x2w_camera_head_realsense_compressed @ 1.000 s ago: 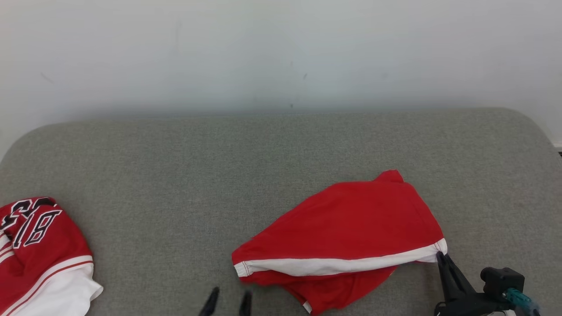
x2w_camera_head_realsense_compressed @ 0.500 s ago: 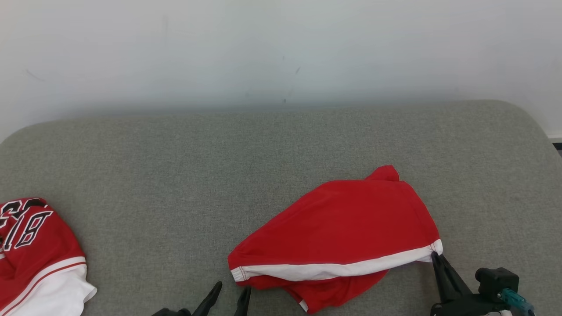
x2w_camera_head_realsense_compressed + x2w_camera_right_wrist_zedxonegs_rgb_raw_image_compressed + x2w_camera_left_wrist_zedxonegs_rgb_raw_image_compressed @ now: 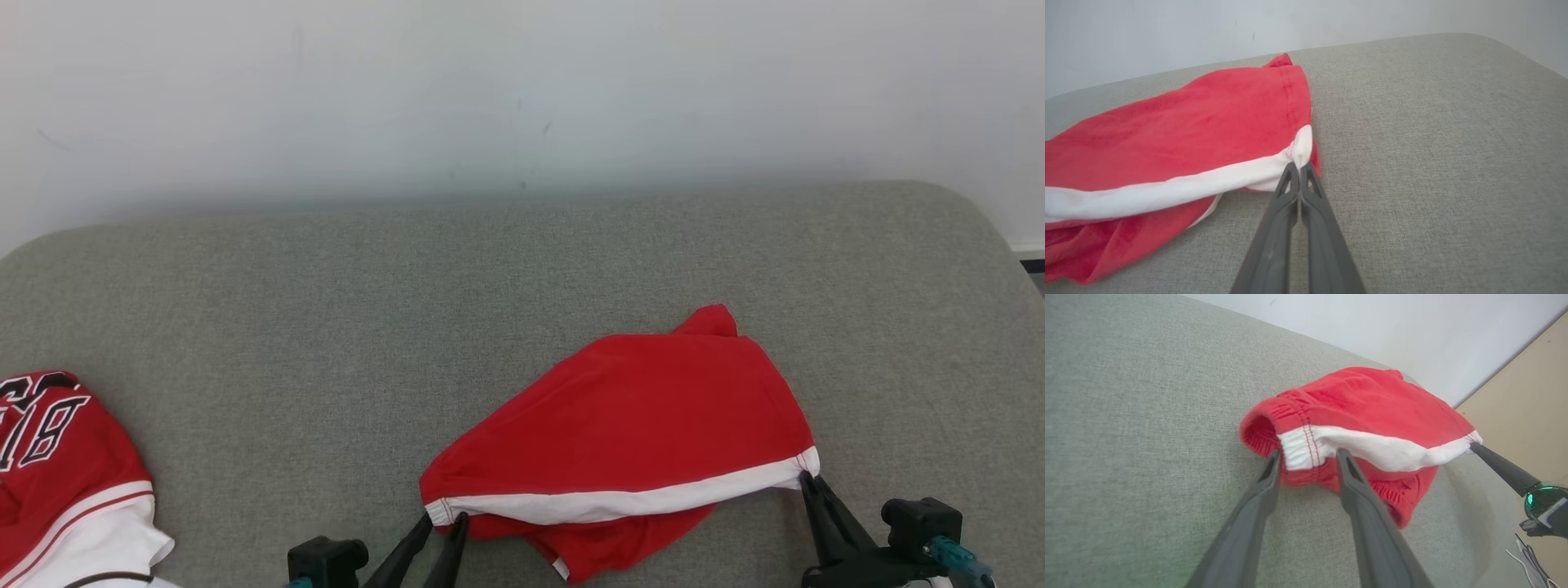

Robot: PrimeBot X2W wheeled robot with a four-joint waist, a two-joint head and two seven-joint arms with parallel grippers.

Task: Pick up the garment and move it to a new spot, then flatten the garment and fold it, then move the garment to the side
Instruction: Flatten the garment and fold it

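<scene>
From the head, the red garment (image 3: 637, 416) lies in a loose heap on the grey cushion (image 3: 326, 327), right of centre and near the front edge, with a white band (image 3: 620, 502) along its near side. The left gripper (image 3: 445, 518) sits at the band's left end, its jaws apart. The right gripper (image 3: 807, 482) is pinched shut on the band's right end. A second red-and-white jersey (image 3: 57, 457) (black numerals on it) lies at the cushion's far left, well apart from the garment, and a pale wall (image 3: 490, 82) rises behind. From the left wrist, the left gripper (image 3: 1308, 454) straddles the stitched left corner of the band (image 3: 1372, 447): one finger (image 3: 1261, 490) beside the garment's open red hem, the other on the band's far side, with a clear gap between them and cloth in that gap, not clamped. The right gripper (image 3: 1474, 445) holds the band's opposite tip, which is drawn to a point. From the right wrist, the right gripper (image 3: 1299, 165) has its two fingers pressed together on the white corner of the garment (image 3: 1167, 134), and the cloth spreads away to the left over the cushion (image 3: 1433, 143).
</scene>
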